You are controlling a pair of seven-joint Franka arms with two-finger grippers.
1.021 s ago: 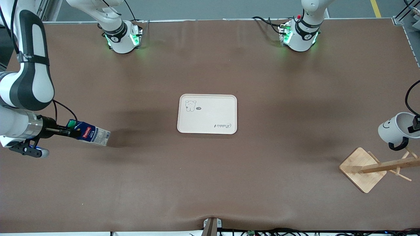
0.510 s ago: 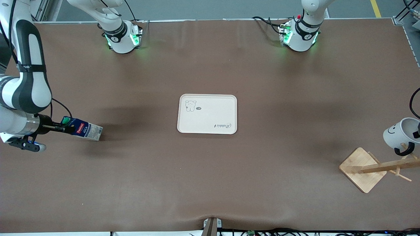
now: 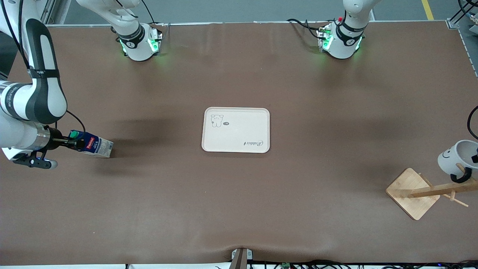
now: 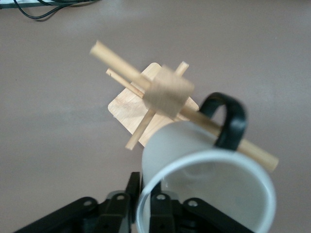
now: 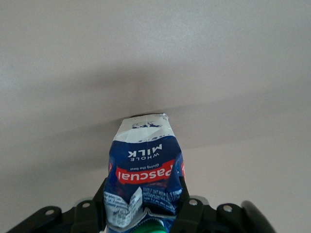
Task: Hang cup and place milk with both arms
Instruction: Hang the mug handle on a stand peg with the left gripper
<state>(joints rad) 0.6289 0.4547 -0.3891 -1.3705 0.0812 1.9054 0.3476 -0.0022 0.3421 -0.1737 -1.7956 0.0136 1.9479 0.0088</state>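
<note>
The milk [image 3: 94, 146], a dark-blue carton with a red label and green cap, is tilted in my right gripper [image 3: 76, 144], low over the table near the right arm's end. In the right wrist view the fingers [image 5: 183, 194] clamp the carton [image 5: 146, 160] near its cap; its pale bottom is at the table. My left gripper [image 4: 146, 201] is shut on the rim of the white smiley cup [image 3: 455, 157]. The cup's black handle [image 4: 227, 120] sits around a peg of the wooden rack [image 4: 167, 92]. In the front view the left gripper [image 3: 474, 157] is mostly cut off.
A white tray [image 3: 263, 130] with a small bear drawing lies in the middle of the table. The rack's square wooden base [image 3: 410, 192] stands near the left arm's end, nearer the front camera, with its pole [image 3: 442, 189] and pegs leaning over.
My right gripper has carried the milk down and toward the right arm's end of the table. My left gripper has lowered the cup, bringing its handle onto the rack's peg.
</note>
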